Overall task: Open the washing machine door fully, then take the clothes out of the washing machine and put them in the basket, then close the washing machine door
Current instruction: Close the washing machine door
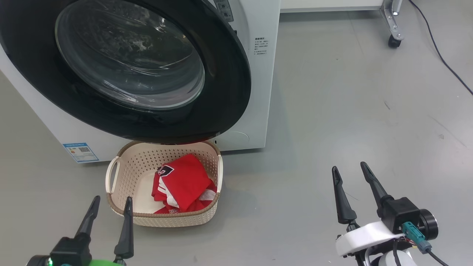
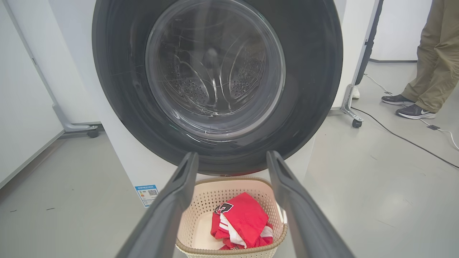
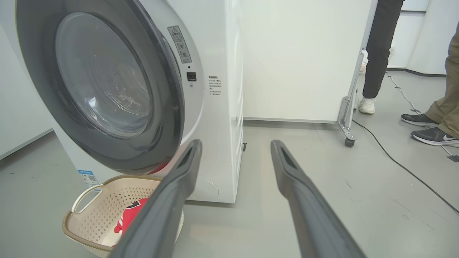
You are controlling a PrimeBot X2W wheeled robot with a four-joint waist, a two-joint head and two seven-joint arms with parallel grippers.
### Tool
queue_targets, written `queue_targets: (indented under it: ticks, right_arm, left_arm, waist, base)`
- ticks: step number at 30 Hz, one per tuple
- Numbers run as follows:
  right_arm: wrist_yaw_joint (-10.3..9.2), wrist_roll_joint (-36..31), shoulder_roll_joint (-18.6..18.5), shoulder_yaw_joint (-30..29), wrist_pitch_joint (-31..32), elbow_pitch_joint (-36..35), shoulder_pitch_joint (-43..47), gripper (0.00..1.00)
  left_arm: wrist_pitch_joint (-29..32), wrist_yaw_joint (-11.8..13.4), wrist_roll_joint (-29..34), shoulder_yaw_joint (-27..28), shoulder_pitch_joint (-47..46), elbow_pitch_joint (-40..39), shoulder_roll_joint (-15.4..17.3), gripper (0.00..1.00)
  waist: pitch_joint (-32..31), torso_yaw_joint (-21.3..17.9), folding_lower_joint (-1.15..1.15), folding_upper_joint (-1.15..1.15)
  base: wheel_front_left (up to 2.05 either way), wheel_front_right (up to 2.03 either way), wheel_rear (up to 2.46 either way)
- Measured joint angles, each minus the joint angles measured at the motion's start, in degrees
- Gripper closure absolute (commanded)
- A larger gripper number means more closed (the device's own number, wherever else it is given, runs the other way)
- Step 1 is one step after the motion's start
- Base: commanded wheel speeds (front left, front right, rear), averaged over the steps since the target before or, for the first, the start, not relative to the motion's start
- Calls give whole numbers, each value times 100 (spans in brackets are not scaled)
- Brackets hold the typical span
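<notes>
Washing machine (image 1: 258,92) sits on the floor with its door (image 1: 229,74) ajar, swung out from the body. The basket (image 1: 207,218) is parked right under the door, I'd guess to keep the drop short, and the red clothes (image 1: 184,181) are bunched inside it. The left claw (image 1: 112,199) and right claw (image 1: 349,166) both hang spread and empty. Left wrist view looks straight through the door at a bare drum (image 2: 215,71). Right wrist view catches the door side-on, and I can tell it's not clicked home.

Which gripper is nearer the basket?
Left. The left gripper hovers open at the near left corner of the basket; the right gripper, also open, is well off to its right.
</notes>
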Motion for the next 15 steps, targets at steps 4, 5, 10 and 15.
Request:
queue_targets:
  ticks: [4, 5, 10, 15]
  right_arm:
    - [-1, 2, 1, 3, 0, 14, 44, 0]
    - [-1, 2, 2, 5, 0, 15, 48, 0]
    - [-7, 3, 3, 12, 0, 37, 63, 0]
    - [-7, 4, 3, 26, 0, 64, 97, 0]
  left_arm:
    - [1, 14, 99, -69, 18, 54, -77, 0]
    - [0, 31, 99, -74, 24, 58, -85, 0]
    - [1, 54, 99, -80, 27, 93, -171, 0]
    - [1, 71, 134, -88, 30, 123, -215, 0]
  waist:
    - [-65, -4, 0, 0]
    - [-73, -4, 0, 0]
    - [-112, -3, 0, 0]
    - [-158, 0, 0, 0]
  base:
    - [0, 0, 0]
    - [0, 0, 0]
    - [0, 0, 0]
    - [0, 0, 0]
